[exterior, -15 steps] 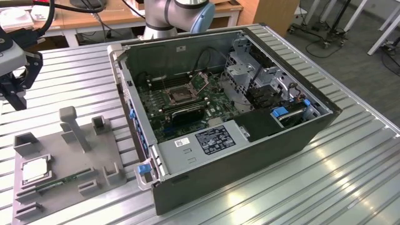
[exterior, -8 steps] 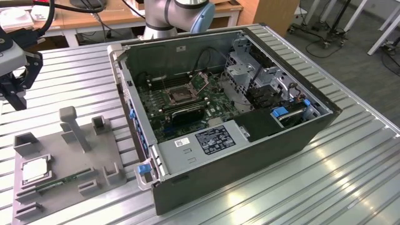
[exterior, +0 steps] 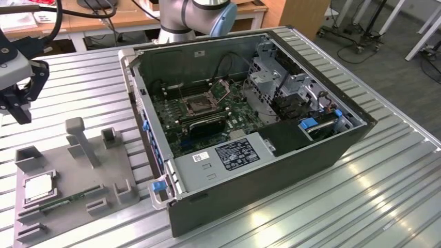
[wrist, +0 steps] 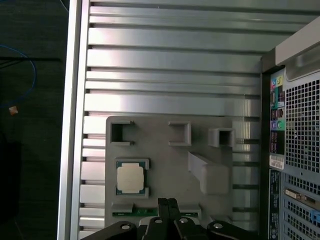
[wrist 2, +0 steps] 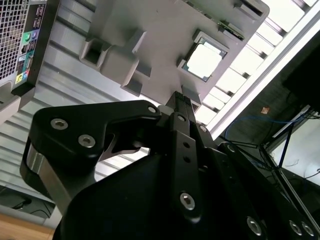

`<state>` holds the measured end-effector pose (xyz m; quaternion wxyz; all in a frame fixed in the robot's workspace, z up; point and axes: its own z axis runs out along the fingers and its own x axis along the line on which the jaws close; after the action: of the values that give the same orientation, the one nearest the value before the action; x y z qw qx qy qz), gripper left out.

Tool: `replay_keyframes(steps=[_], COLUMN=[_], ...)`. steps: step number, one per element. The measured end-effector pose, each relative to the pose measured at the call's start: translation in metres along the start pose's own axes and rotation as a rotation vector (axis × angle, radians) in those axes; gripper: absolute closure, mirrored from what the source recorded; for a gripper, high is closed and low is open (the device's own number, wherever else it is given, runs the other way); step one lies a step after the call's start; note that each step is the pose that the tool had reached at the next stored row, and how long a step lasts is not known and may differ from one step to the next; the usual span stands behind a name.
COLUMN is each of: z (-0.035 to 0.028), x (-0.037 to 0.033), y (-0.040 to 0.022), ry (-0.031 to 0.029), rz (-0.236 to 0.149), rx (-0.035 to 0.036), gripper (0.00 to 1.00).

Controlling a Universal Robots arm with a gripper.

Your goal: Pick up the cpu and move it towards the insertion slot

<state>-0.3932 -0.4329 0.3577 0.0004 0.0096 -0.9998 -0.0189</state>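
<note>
Hovering upper left in the exterior view, gripper point(exterior: 20, 117) pinched closed and empty, cpu point(exterior: 39, 187) untouched in gray holder point(exterior: 63, 175) lower left; pick needs fingers point(wrist: 163, 206) opened over it

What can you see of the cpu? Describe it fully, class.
The cpu is a small flat square chip, its shiny silver top framed by a narrow rim. It lies flat, face up, in a square recess of the grey holder plate on the ribbed metal table. The claw hangs apart, not touching it.
</note>
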Motion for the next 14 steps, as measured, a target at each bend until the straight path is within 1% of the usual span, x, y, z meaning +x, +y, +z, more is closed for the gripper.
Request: replay_keyframes(steps=[6,14], z=[0.0055,0.0061], x=[0.0000,0.0001], y=[-0.0002,-0.0004], ry=[0.0000,-0.0002], rz=[0.000,0.000], rx=[0.0000,-0.0002], gripper=[0.89,0.89])
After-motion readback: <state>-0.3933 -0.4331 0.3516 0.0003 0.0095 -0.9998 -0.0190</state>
